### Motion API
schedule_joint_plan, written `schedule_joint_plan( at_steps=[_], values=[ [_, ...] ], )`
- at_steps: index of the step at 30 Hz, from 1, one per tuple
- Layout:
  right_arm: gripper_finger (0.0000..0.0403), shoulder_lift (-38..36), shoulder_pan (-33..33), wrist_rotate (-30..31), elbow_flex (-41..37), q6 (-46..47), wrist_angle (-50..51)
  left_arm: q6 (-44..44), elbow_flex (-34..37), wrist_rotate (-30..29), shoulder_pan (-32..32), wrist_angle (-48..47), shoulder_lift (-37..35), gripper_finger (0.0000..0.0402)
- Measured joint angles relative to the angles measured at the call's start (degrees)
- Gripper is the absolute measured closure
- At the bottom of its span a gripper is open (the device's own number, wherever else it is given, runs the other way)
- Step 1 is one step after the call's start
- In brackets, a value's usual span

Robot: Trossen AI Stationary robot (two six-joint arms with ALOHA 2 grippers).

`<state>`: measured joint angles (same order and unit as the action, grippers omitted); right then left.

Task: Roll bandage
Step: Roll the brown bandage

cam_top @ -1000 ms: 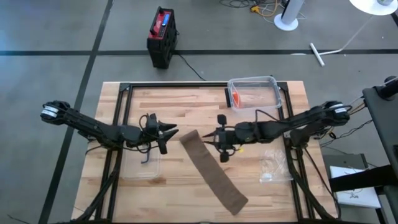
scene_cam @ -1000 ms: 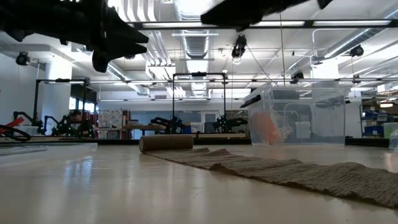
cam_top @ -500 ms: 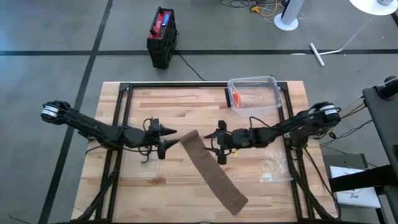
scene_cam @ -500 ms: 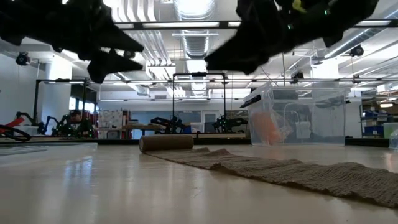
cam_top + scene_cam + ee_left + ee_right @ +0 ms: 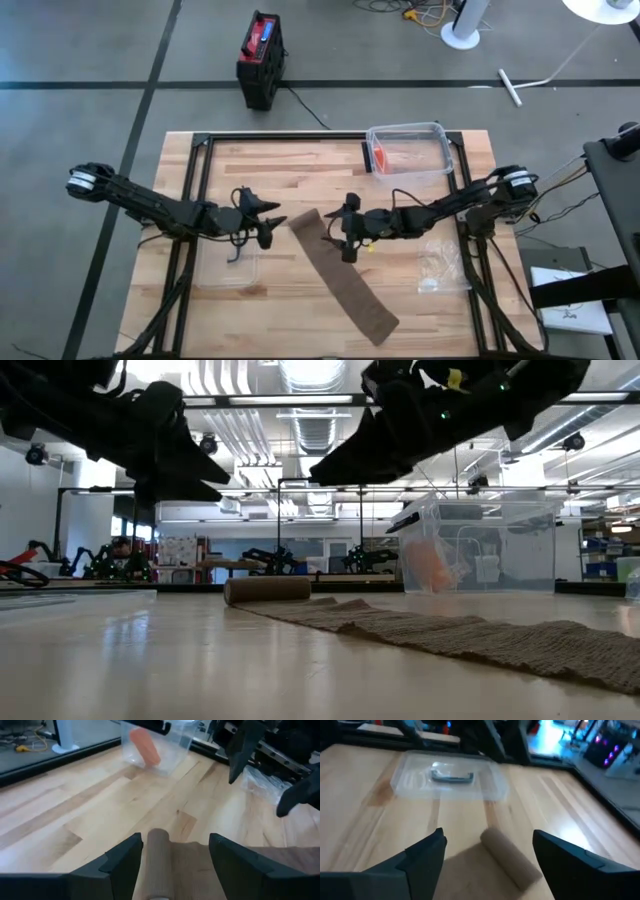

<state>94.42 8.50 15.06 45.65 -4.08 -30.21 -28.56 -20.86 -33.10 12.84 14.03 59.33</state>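
A brown bandage lies unrolled in a slant across the wooden table. Its rolled end rests on the table at the strip's far-left end, and also shows in the low view. My left gripper hangs open just left of the roll, with the roll lying ahead between its fingers. My right gripper hangs open just right of the roll, over the strip, facing the roll. In the low view both grippers stay above the table.
A clear plastic box holding something orange stands at the far side. A clear tray with a dark handle lies under the left arm. A crumpled plastic bag lies on the right. Black frame rails run along the table's sides.
My right gripper has come down, closer to the rolled end. My left gripper has sunk a little and tipped downward. The bandage has stayed where it was.
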Motion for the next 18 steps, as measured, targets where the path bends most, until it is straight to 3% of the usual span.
schedule_joint_plan(
  at_steps=[7,14,18],
  values=[
    [0.0102,2.3,-0.03,-0.02,5.0,0.05,-0.14,6.94,-0.04,-0.58,-0.04,0.34,-0.11,0.0178],
    [0.0104,4.99,-0.03,0.0,11.68,1.03,-0.07,15.96,-0.09,-0.92,-0.22,7.86,-0.08,0.0202],
    [0.0112,7.62,-0.26,3.46,17.18,0.87,-0.16,20.24,-0.09,-0.9,-0.22,10.8,-0.06,0.0214]
  ],
)
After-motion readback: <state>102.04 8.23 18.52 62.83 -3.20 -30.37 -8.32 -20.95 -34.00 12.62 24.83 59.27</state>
